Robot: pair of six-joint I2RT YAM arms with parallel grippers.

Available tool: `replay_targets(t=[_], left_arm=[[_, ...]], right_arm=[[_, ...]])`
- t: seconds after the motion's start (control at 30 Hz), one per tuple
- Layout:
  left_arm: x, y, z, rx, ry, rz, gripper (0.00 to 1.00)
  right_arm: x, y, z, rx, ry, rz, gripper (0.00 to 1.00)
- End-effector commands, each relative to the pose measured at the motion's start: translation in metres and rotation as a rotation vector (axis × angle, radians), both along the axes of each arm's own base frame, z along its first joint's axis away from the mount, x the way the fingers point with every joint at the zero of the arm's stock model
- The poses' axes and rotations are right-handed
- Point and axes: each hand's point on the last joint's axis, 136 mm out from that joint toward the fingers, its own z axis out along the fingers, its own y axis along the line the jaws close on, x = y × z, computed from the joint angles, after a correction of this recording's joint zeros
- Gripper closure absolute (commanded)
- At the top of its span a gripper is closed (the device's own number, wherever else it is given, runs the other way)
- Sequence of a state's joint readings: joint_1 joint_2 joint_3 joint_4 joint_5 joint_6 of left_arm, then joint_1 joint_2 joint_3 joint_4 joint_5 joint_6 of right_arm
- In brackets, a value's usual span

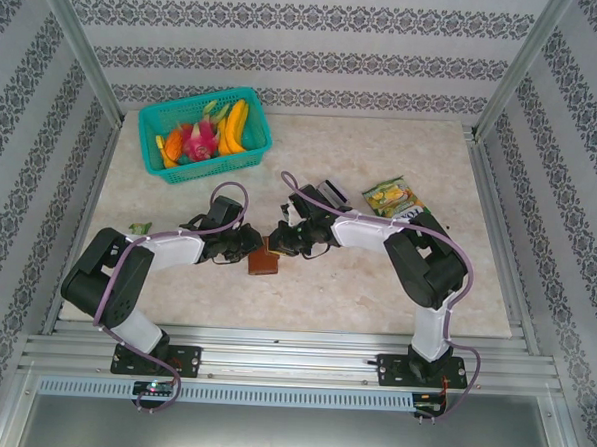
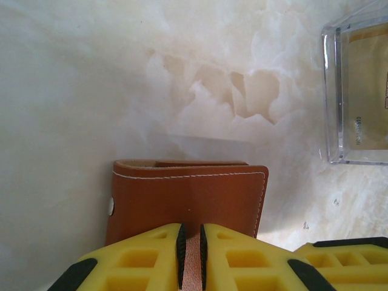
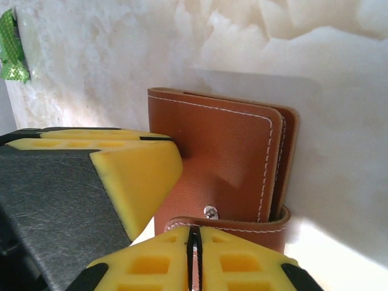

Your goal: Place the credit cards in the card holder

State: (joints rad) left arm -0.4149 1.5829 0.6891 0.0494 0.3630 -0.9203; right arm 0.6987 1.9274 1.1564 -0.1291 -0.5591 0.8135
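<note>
The brown leather card holder (image 1: 264, 261) lies folded on the marble table between the two arms. My left gripper (image 2: 191, 233) is part open around its near edge, with brown leather between the black pads; the card holder (image 2: 188, 194) stretches away from the jaws. My right gripper (image 3: 194, 239) is shut on the snap strap of the card holder (image 3: 224, 157), just below the metal stud. A yellow finger (image 3: 139, 176) of the left gripper presses against the leather from the left. A yellowish credit card (image 2: 370, 91) lies inside a clear plastic box (image 2: 333, 97).
A teal basket (image 1: 221, 165) of toy fruit stands at the back left. The clear box (image 1: 332, 193) and a green-yellow snack packet (image 1: 392, 197) lie behind the right arm. A small green scrap (image 1: 140, 228) sits by the left arm.
</note>
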Motion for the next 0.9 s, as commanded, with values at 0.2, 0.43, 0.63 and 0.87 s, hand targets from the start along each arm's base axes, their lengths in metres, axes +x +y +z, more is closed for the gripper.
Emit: replay_targets(t=[0.2, 0.43, 0.63, 0.87], left_arm=[[-0.013, 0.01, -0.015, 0.036, 0.059, 0.012, 0.81], [-0.013, 0.01, -0.014, 0.036, 0.056, 0.01, 0.81], [-0.013, 0.01, -0.013, 0.035, 0.053, 0.009, 0.81], [-0.012, 0.009, -0.011, 0.029, 0.048, 0.01, 0.81]], right_arm=[[-0.001, -0.005, 0.01, -0.007, -0.017, 0.006, 0.87], [-0.006, 0.006, 0.008, 0.014, 0.004, 0.029, 0.87], [-0.002, 0.009, 0.003, -0.002, 0.007, 0.021, 0.86], [-0.002, 0.014, -0.001, -0.017, 0.017, 0.037, 0.86]])
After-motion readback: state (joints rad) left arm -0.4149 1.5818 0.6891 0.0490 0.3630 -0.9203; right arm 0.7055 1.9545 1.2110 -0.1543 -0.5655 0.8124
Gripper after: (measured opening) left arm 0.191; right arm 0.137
